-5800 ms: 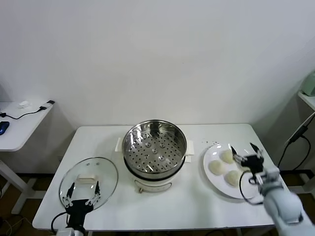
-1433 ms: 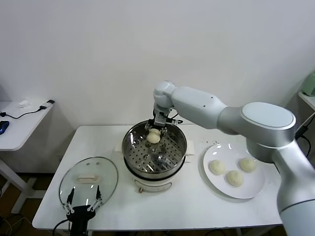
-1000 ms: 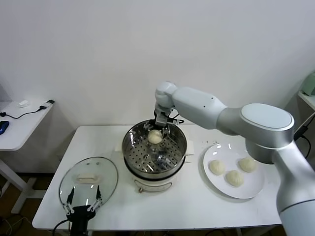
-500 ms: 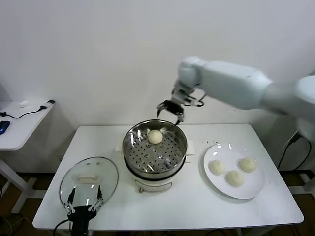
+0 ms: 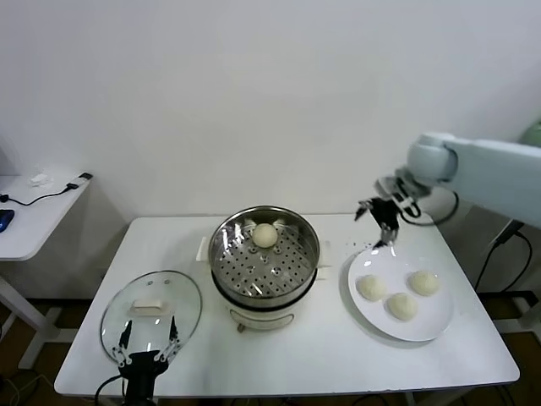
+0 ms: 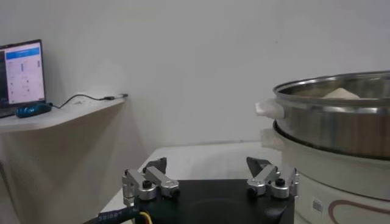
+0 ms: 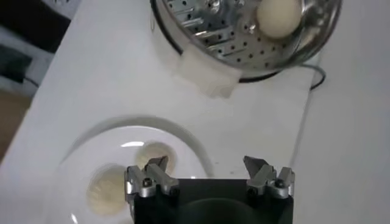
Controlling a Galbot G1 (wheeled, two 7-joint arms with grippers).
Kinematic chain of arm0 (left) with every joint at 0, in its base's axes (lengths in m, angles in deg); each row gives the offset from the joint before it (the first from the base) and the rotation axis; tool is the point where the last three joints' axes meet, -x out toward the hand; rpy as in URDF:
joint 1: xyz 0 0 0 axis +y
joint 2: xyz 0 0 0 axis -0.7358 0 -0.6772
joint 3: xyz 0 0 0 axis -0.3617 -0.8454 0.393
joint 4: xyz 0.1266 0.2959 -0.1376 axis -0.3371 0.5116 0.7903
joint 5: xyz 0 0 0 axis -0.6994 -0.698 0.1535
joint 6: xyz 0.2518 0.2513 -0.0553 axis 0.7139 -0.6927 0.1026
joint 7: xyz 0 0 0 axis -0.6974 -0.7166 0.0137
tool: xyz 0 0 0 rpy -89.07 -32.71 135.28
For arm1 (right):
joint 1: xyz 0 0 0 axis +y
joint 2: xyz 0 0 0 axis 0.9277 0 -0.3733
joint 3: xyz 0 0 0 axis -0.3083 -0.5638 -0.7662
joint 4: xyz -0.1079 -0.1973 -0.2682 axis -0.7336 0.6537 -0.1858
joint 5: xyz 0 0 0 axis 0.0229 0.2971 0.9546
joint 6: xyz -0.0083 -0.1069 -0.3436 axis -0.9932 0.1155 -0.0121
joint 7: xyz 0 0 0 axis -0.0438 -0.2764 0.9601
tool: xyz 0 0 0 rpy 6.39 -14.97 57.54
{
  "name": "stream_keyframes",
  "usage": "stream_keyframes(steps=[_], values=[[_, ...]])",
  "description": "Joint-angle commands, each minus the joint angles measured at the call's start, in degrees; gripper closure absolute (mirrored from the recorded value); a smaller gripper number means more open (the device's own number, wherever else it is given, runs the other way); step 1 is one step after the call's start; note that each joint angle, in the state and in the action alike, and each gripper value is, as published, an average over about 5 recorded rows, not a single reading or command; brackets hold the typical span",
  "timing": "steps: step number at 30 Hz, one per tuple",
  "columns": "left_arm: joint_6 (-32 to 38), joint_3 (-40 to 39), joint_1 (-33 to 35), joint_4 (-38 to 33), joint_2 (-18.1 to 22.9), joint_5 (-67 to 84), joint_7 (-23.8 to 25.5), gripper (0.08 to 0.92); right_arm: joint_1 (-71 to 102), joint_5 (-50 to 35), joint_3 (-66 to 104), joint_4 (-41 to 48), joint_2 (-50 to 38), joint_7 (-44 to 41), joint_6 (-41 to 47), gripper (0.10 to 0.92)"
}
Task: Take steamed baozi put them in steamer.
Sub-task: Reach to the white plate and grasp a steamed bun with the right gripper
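Observation:
One cream-white baozi [image 5: 265,235] lies on the perforated tray at the back of the steamer [image 5: 221,264], and the same baozi [image 7: 278,16] shows in the right wrist view inside the steamer [image 7: 196,38]. Three more baozi [image 5: 370,288] [image 5: 401,306] [image 5: 423,282] rest on the white plate [image 5: 427,331]. My right gripper [image 5: 378,218] hangs open and empty in the air over the plate's back left rim. My left gripper [image 5: 147,348] stands open and empty at the table's front left, by the glass lid.
A round glass lid [image 5: 152,306] lies flat on the table to the left of the steamer. A side table [image 5: 34,211] with a cable and small devices stands at the far left. A wall closes the back.
My right gripper has let go of a baozi in the steamer, risen out of it and swung right to above the plate. The left arm has stayed put.

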Motion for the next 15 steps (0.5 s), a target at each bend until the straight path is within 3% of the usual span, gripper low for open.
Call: stream_keyframes(steps=[1, 15], values=[[-0.01, 0.02, 0.11, 0.16, 0.25, 0.06, 0.02, 0.177, 13.6, 0.31, 4.48, 1.05, -4.3, 3.67, 10.34, 0.203], [0.28, 0.14, 0.03, 1.5, 1.17, -0.13, 0.2, 0.177, 25.38, 4.83, 13.17, 10.47, 1.48, 6.09, 10.33, 0.203]])
